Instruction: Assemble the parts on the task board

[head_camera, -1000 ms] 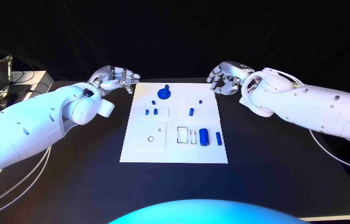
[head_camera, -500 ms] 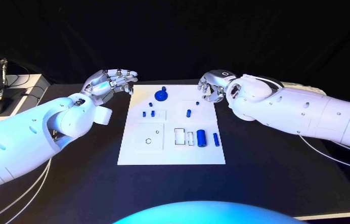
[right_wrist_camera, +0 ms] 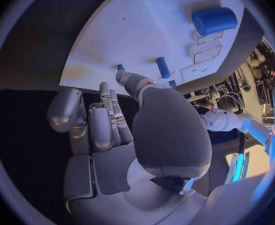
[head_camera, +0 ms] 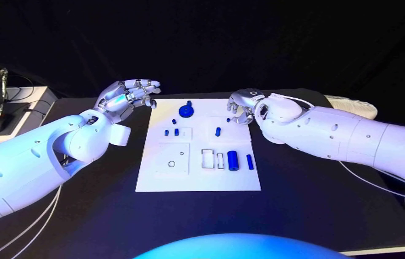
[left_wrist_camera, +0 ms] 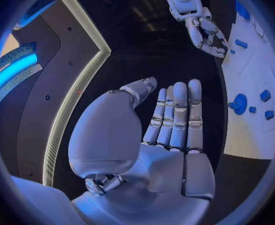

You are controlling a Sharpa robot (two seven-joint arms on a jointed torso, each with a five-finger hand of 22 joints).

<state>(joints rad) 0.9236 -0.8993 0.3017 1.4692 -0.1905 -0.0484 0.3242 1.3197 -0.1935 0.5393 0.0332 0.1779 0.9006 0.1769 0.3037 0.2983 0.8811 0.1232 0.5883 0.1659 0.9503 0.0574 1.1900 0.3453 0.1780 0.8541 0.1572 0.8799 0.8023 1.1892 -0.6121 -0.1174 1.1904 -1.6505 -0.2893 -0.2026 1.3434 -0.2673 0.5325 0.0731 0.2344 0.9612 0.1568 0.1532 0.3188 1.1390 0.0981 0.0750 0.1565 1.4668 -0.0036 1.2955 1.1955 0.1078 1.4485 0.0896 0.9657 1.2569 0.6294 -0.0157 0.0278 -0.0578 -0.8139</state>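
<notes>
Overhead, head view: white board (head_camera: pixel 198 180) at table centre, blue parts on it. Right hand (head_camera: pixel 242 108) over the board's far right corner, fingers curled, holding nothing; a short blue peg (head_camera: pixel 218 131) lies just toward the robot from it, long axis running near to far. Left hand (head_camera: pixel 128 97) off the far left corner, spread and empty, farther from the peg.

Left wrist view: left hand (left_wrist_camera: pixel 175 117) flat, fingers extended; board (left_wrist_camera: pixel 253 130) beside it.

Right wrist view: right hand (right_wrist_camera: pixel 106 122) fingers bent, empty; peg (right_wrist_camera: pixel 163 67) just beyond the fingertips.

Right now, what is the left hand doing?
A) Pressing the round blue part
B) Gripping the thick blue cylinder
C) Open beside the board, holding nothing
C: the left hand hovers off the task board's far left corner, fingers extended and empty.
</notes>
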